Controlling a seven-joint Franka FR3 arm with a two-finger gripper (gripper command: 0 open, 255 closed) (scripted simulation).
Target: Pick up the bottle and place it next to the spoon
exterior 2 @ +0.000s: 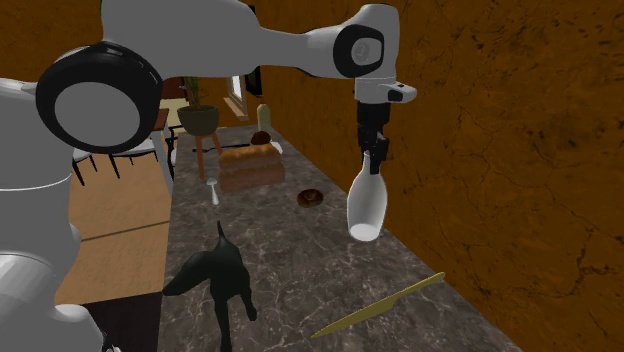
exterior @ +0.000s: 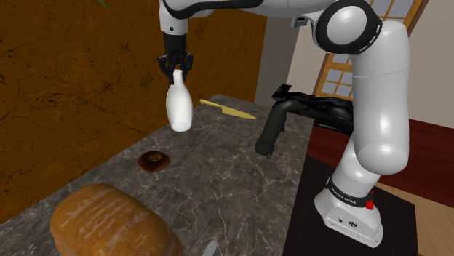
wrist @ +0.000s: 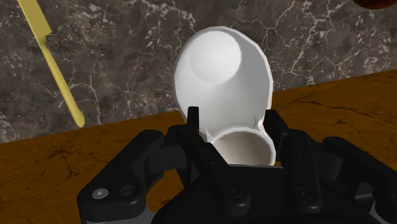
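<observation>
Fingers (wrist: 192,127), black, are clamped one on each side of the narrow neck of the white bottle (wrist: 219,70), just under its open mouth. From that hold the bottle hangs clear of the bench (exterior: 218,189), mouth up and wide body down, a little tilted. It is close to the brown wall, above the stretch between the yellow knife (exterior: 229,109) and the doughnut (exterior: 153,161). It looks rigid and smooth, so probably slippery, and light if empty. With the grip so high its bulk sits below, and it could swing or pivot in the grip on a quick move. The neck seems the right place to hold, since the body looks too broad for the fingers. Farther along the bench, beside the bread (exterior 2: 250,165), lies a small grey utensil, seemingly the spoon (exterior 2: 213,188). The bottle wants lowering there until its base meets the bench before release.
</observation>
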